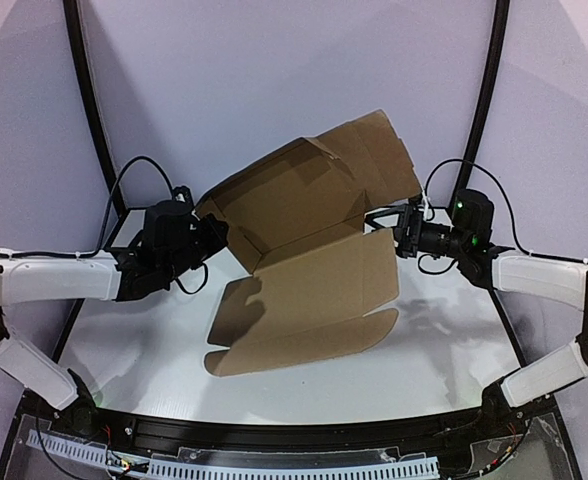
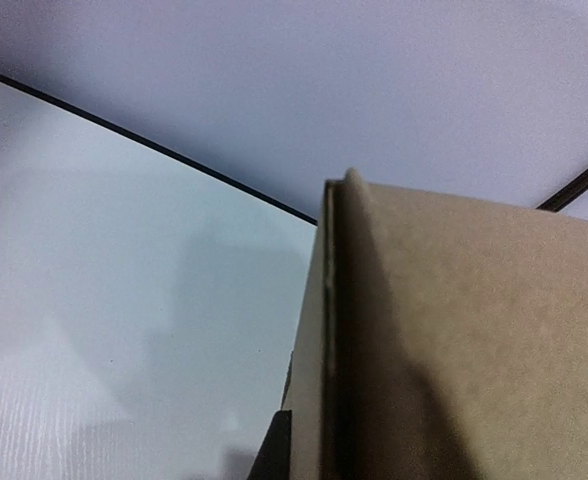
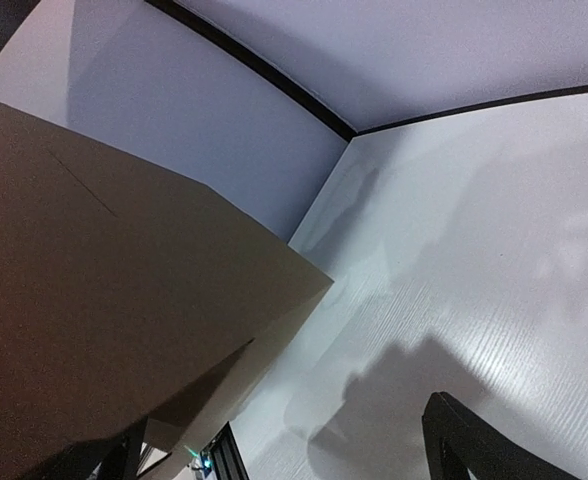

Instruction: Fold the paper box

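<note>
The left fingers (image 1: 210, 236) are clenched on a thin upright wall of the paper box (image 1: 294, 215), at the corner nearest them. In the left wrist view the cut edge of that wall is seen rising right in front of them. The right fingers (image 3: 469, 445) are spread wide and nothing is grasped by them. A brown panel is seen beside one of them, and white counter (image 1: 444, 340) beyond the other.

Outward from both, the box is held up off the counter, tilted and half formed, between the two sets of fingers. A broad front flap (image 1: 314, 300) hangs down and forward, away from them.

The cardboard is judged light and fairly stiff across its panels but weak at the creases, so it is likely to swing or sag when held by one corner alone. It could be dented by a hard pinch. A second hold is best taken on a wall edge close to a crease on the right side, not on a loose flap.
</note>
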